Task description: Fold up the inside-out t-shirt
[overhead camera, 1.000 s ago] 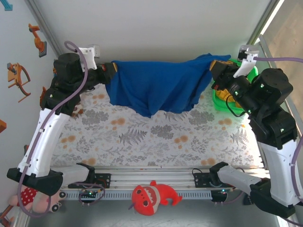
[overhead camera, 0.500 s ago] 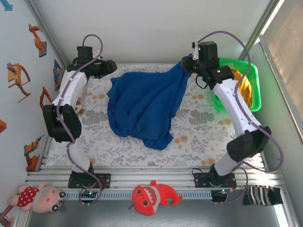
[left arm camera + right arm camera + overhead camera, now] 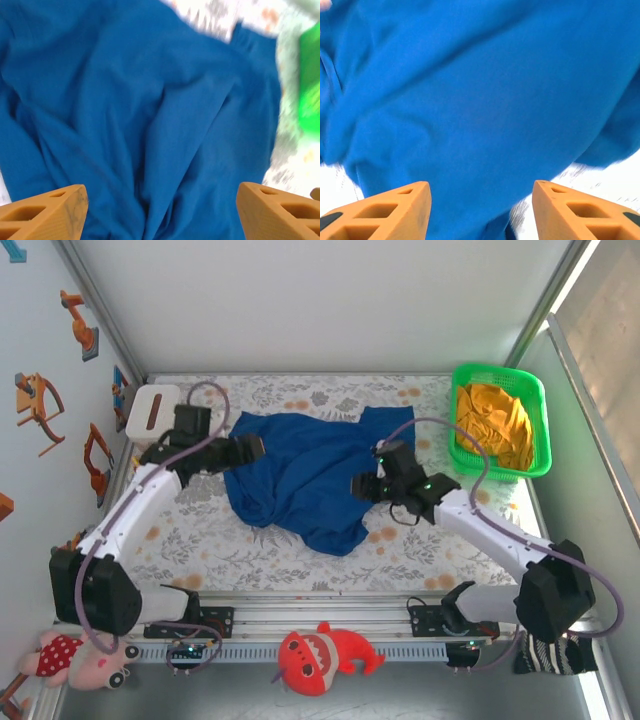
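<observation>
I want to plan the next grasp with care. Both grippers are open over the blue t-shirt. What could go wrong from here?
1. The t-shirt lies bunched, with deep overlapping wrinkles. The left gripper or the right gripper, both open well above it, may pinch several layers instead of one edge.
2. Its near tip lies rather close to the front edge of the patterned table cover. A pull toward the arm bases may drag cloth over that edge.

Bright, even light from upper right; both wrist views blurred.
</observation>
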Action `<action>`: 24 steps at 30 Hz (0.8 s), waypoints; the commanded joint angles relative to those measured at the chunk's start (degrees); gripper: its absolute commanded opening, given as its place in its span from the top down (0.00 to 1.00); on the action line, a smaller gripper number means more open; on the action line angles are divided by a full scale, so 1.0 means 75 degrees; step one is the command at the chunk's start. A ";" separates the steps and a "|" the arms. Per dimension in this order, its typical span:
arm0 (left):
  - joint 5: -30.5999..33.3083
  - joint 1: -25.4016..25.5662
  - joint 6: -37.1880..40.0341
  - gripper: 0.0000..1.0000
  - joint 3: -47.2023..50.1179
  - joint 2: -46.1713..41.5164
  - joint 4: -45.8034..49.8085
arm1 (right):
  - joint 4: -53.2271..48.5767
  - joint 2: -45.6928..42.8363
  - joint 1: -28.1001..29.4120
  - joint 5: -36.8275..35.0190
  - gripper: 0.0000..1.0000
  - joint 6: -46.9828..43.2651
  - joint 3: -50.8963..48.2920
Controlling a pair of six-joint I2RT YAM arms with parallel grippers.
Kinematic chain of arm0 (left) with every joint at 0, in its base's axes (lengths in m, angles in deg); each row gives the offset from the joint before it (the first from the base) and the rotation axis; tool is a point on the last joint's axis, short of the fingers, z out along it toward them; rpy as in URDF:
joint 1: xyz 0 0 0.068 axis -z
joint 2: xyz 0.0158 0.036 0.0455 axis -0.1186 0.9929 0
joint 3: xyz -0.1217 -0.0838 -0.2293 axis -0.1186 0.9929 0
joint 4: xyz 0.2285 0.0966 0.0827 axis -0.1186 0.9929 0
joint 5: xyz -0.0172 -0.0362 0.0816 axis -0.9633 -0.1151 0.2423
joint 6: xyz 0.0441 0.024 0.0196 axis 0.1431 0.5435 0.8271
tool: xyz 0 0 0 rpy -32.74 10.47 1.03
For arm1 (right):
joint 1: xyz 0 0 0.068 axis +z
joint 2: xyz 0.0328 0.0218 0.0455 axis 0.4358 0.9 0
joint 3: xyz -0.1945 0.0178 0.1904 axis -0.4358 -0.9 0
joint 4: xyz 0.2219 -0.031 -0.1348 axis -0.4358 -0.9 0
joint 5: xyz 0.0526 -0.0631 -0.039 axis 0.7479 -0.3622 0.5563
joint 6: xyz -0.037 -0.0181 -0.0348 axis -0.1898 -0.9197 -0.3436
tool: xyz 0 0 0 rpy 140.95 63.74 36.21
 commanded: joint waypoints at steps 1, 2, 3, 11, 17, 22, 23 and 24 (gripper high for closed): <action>0.1063 0.0547 -0.0445 0.23 0.0929 -0.0298 0.0286 | 0.0226 0.0112 0.0789 -0.1055 0.45 0.0915 -0.0439; 0.1258 0.0683 -0.0520 0.23 0.1127 -0.0361 0.0244 | 0.0235 0.0204 0.0993 -0.1230 0.44 0.1057 -0.0549; 0.1444 0.0791 -0.0594 0.23 0.1323 -0.0407 0.0169 | 0.0248 0.0312 0.1189 -0.1375 0.44 0.1213 -0.0657; 0.1522 0.1126 -0.0625 0.22 0.1670 0.0171 -0.0335 | 0.0403 0.1210 0.1939 -0.2207 0.42 0.2073 -0.1061; 0.1596 0.1400 -0.0678 0.21 0.1823 0.0729 -0.0804 | 0.0819 0.1473 0.1949 -0.2259 0.61 0.2307 -0.1256; 0.1739 0.1440 -0.0882 0.34 0.1932 0.1257 -0.1133 | 0.0768 0.1096 0.1872 -0.2338 1.00 0.2217 -0.1171; 0.1809 0.1437 -0.0875 0.42 0.1903 0.1301 -0.1146 | 0.0708 0.0925 0.1809 -0.2375 1.00 0.2127 -0.1120; 0.1932 0.1425 -0.0869 0.58 0.1840 0.1346 -0.1127 | 0.0597 0.0687 0.1709 -0.2422 1.00 0.2022 -0.1046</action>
